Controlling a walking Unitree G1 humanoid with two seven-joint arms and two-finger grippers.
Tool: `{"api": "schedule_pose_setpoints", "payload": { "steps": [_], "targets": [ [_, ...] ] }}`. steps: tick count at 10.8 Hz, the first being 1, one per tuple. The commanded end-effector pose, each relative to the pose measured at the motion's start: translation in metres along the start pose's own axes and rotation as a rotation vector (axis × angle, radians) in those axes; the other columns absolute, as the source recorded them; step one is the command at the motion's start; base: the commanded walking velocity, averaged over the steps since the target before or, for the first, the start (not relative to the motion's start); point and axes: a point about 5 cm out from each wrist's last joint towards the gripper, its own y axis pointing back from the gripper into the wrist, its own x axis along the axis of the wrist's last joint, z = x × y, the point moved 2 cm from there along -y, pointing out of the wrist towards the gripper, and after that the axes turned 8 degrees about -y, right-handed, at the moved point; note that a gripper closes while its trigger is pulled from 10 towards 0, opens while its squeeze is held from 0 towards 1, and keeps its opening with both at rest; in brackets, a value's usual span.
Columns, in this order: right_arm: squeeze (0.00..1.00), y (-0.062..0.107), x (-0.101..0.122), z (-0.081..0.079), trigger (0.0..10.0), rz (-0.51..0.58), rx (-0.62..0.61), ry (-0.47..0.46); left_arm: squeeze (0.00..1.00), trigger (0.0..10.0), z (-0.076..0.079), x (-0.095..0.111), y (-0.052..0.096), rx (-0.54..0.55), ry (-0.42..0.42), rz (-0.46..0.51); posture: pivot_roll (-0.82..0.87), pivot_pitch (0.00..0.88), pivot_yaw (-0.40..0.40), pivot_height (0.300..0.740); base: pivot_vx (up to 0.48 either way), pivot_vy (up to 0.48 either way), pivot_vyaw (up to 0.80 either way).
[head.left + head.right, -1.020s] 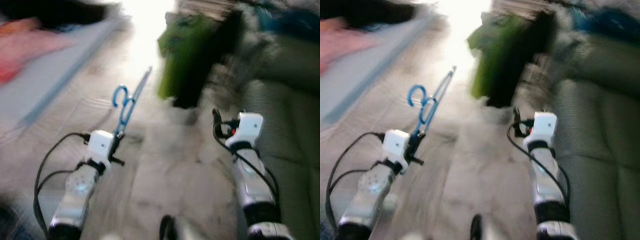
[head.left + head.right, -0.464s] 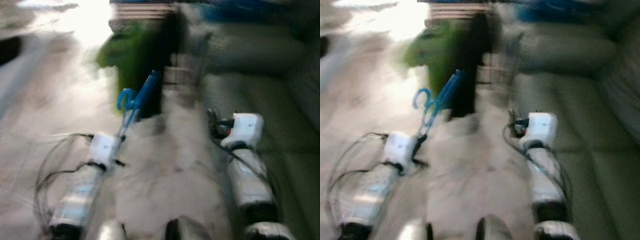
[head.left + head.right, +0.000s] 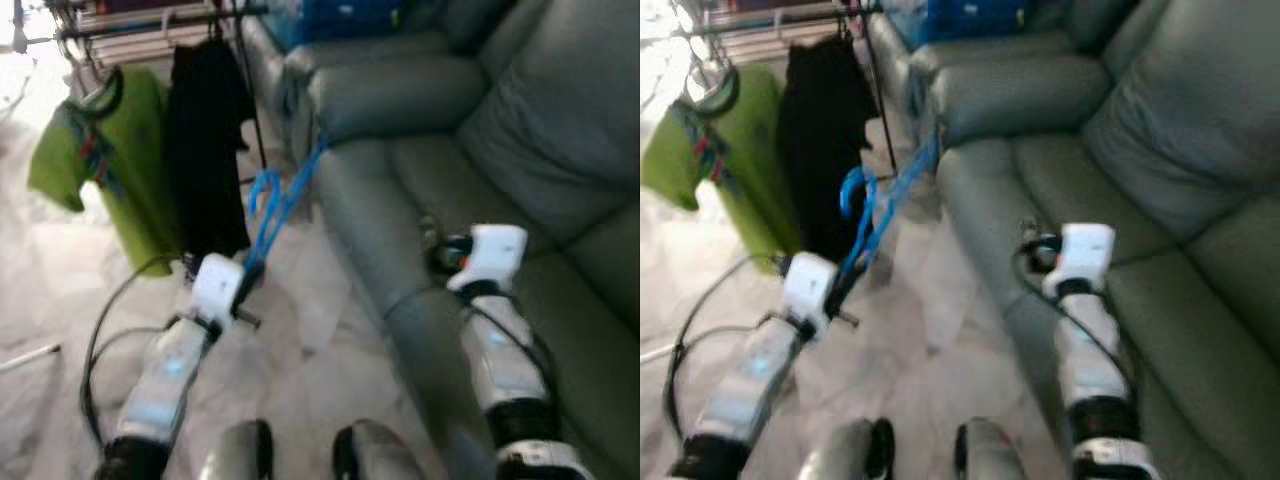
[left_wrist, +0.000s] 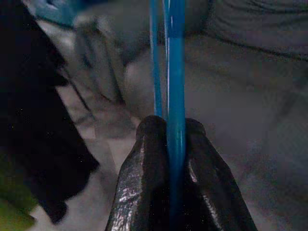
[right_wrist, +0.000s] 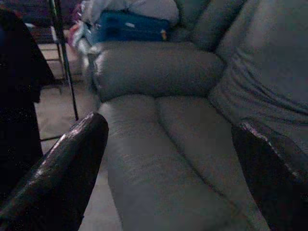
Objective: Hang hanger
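The blue hanger (image 3: 278,205) sticks up and forward out of the left tool (image 4: 169,126), whose two black fingers (image 4: 144,173) are pinched tight on its thin blue bar; its hook curls just above the fingers, and its far end reaches toward the front edge of the grey-green sofa (image 3: 480,150). Beyond the hanger, to the robot's left, a black garment (image 3: 205,150) and a green T-shirt (image 3: 95,150) hang side by side from a clothes rack (image 3: 150,20), its thin dark upright running down between the black garment and the sofa arm. The shirt has a small coloured print on the chest, too blurred to read. The right tool (image 5: 168,159) hovers over the sofa seat with its fingers spread wide, holding nothing. A blue bag (image 5: 127,26) lies behind the sofa arm. Pale marble floor (image 3: 300,330) lies below the left arm.
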Motion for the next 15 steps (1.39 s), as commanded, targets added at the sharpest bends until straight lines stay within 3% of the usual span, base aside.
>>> {"api": "schedule_pose_setpoints", "payload": {
  "steps": [1, 5, 7, 9, 10, 11, 12, 13, 14, 15],
  "targets": [
    [0.00, 0.001, -0.002, -0.002, 10.0, -0.002, 0.006, -0.010, 0.00, 10.0, 0.001, -0.008, 0.005, -0.006, -0.007, -0.034, 0.05, 0.117, -0.066, 0.740, 0.000, 0.480, 0.00],
    [0.00, 0.002, -0.004, -0.008, 10.0, -0.008, 0.024, -0.011, 0.00, 10.0, 0.001, -0.006, 0.006, -0.024, -0.050, -0.015, 0.06, 0.119, -0.063, 0.740, 0.000, 0.480, 0.00],
    [0.00, 0.002, -0.005, -0.008, 10.0, -0.012, 0.026, -0.005, 0.00, 10.0, 0.001, -0.003, 0.007, -0.071, -0.103, 0.012, 0.06, 0.122, -0.065, 0.740, 0.000, 0.000, 0.00],
    [0.00, 0.000, -0.006, -0.008, 10.0, -0.022, 0.043, 0.021, 0.00, 10.0, 0.006, -0.017, 0.010, -0.209, -0.232, -0.053, 0.06, 0.124, -0.071, 0.740, 0.000, 0.000, 0.00],
    [0.00, -0.001, -0.009, -0.008, 10.0, -0.050, 0.066, 0.031, 0.00, 10.0, 0.007, -0.023, 0.010, -0.303, -0.348, -0.074, 0.06, 0.123, -0.071, 0.740, 0.000, 0.000, 0.00],
    [0.00, -0.002, -0.012, -0.012, 10.0, -0.084, 0.131, 0.061, 0.00, 10.0, 0.005, -0.030, 0.009, -0.367, -0.398, -0.125, 0.06, 0.127, -0.071, 0.740, 0.000, 0.000, 0.00],
    [0.00, -0.005, -0.011, -0.019, 10.0, -0.123, 0.308, 0.128, 0.00, 10.0, 0.005, -0.034, 0.007, -0.479, -0.473, -0.162, 0.06, 0.131, -0.067, 0.740, 0.000, 0.000, 0.00],
    [0.00, -0.004, -0.010, -0.021, 10.0, -0.159, 0.426, 0.145, 0.00, 10.0, 0.007, -0.036, 0.006, -0.546, -0.497, -0.173, 0.05, 0.133, -0.063, 0.740, 0.000, 0.000, 0.00],
    [0.00, 0.004, -0.005, -0.025, 10.0, -0.212, 0.680, 0.248, 0.00, 10.0, 0.011, -0.035, 0.005, -0.628, -0.501, -0.170, 0.04, 0.137, -0.057, 0.740, 0.000, 0.000, 0.00],
    [0.00, 0.010, 0.000, -0.022, 10.0, -0.261, 0.859, 0.319, 0.00, 10.0, 0.017, -0.035, 0.006, -0.699, -0.509, -0.165, 0.04, 0.138, -0.054, 0.740, 0.000, 0.000, 0.00]
  ]
}}
